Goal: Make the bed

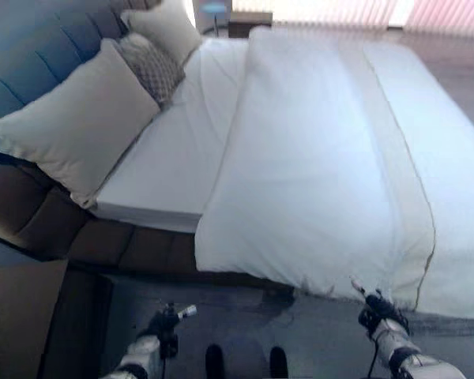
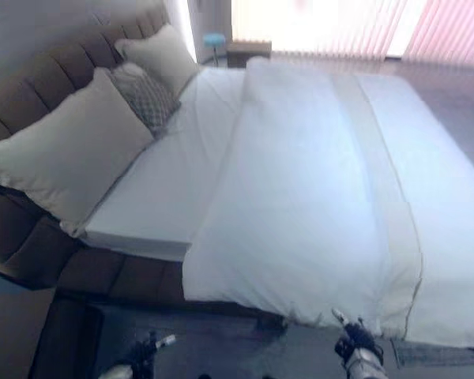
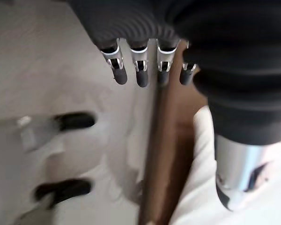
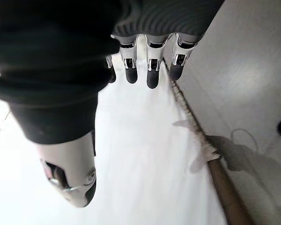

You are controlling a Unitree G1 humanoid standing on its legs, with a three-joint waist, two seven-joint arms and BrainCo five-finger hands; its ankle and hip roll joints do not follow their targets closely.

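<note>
bed: big bed (image 1: 154, 237) with a dark brown padded base and a tufted headboard (image 1: 39, 55) along its head end

duvet: white duvet (image 1: 316, 158) with a pale beige band (image 1: 395, 166) running across it. It's spread pretty flat over most of the mattress, and its near edge hangs over the near side of the bed, down toward the floor

sheet: bare white fitted sheet (image 1: 174, 150) showing in a strip between the duvet's folded-over top edge and the pillows

pillows: large cream square pillow (image 1: 79, 126) leaning against the headboard at the near corner of the bed, a grey patterned cushion (image 1: 150, 67) just behind it and touching it, then another cream pillow (image 1: 166, 28) further along toward the far corner

left hand: left hand (image 1: 167, 322) is low down over the grey floor (image 1: 237, 324), just off the near side of the bed base and not touching any bedding. In its wrist view the fingers (image 3: 118, 70) stick out straight in a row, spread a bit, holding nothing

right hand: right hand (image 1: 377, 308) is right at the hanging near edge of the duvet, close to where the beige band comes down. In its wrist view the fingers (image 4: 152, 75) point out straight over the white cloth with the thumb apart from them, nothing pinched. Can't tell if the tips actually touch the fabric
</note>
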